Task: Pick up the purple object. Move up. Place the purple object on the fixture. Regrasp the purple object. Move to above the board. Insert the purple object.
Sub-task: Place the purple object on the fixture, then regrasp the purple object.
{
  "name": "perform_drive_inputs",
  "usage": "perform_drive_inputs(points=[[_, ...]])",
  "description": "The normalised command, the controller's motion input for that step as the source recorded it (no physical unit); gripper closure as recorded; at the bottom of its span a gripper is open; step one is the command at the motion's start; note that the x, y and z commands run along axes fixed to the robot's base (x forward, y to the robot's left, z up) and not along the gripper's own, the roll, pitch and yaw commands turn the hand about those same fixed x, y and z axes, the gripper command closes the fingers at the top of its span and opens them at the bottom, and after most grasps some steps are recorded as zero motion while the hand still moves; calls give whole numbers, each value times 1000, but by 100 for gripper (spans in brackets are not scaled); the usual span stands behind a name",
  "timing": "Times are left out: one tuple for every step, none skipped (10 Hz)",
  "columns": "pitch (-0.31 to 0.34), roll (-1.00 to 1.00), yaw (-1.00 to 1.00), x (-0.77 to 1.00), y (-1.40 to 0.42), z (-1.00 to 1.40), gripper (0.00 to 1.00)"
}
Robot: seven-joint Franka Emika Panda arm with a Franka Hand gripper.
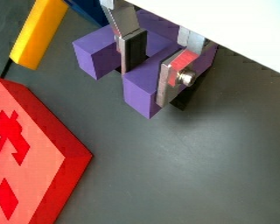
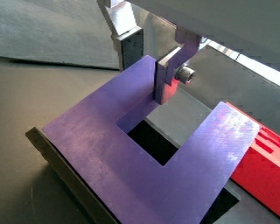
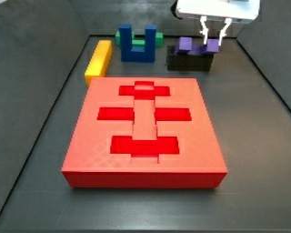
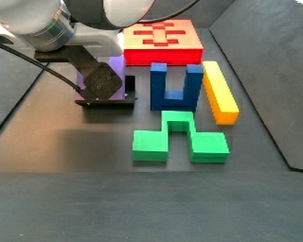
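The purple object (image 1: pixel 140 94) is a U-shaped block lying on the dark fixture (image 3: pixel 189 62) at the back right, beyond the red board (image 3: pixel 142 127). My gripper (image 1: pixel 152 83) comes down from above. One finger sits in the slot between the prongs and the other on the outside, so the fingers are shut on one prong. A wrist view shows the same grip (image 2: pixel 147 79) on the purple object (image 2: pixel 119 144), with the fixture's edge (image 2: pixel 52 157) below. In a side view the gripper (image 4: pixel 103 87) hides most of the purple object (image 4: pixel 115 68).
A yellow bar (image 3: pixel 99 59) and a blue U-shaped block (image 3: pixel 139 45) lie left of the fixture, behind the board. A green piece (image 4: pixel 177 138) lies near the blue block (image 4: pixel 174 87). The board (image 1: pixel 25 157) is close beside the fixture.
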Motion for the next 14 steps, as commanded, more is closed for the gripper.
perform_drive_inputs(points=[[0, 0, 0, 0, 0, 0, 0], [0, -6, 0, 0, 0, 0, 0], [17, -471, -177, 69, 226, 223, 0], [220, -431, -71, 146, 186, 717, 0], [49, -726, -77, 171, 271, 931, 0], [77, -526, -83, 126, 214, 789, 0], [6, -394, -3, 14, 140, 629, 0], [0, -251, 0, 0, 97, 557, 0], [0, 83, 0, -37, 0, 460, 0], [0, 717, 0, -109, -71, 266, 0], [171, 1000, 31, 0, -326, 166, 0], [246, 1000, 71, -14, -406, 149, 0], [197, 1000, 43, 0, -511, 43, 0], [177, 1000, 29, 0, -511, 14, 0]])
